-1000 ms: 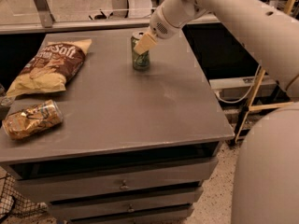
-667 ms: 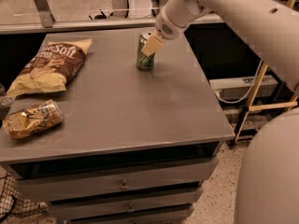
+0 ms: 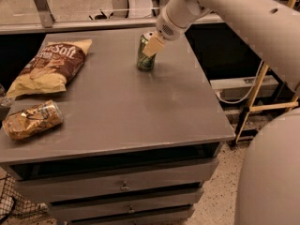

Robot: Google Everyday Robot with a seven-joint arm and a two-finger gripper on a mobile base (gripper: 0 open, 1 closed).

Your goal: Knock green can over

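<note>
My gripper [image 3: 153, 45], upper centre, touches the green can [image 3: 144, 60], a smooth metal cylinder standing near vertical; I cannot tell the gripper's state.

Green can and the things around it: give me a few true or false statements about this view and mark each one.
1. The can lies flat on its side. False: the can stands on its base on the table, not yet knocked over.
2. The gripper is at the can's upper part. True.
3. A chip bag lies towards the left of the view, apart from the can. True.
4. The foil bag touches the can. False: the foil bag lies near the table's front left corner, far from the can.
</note>
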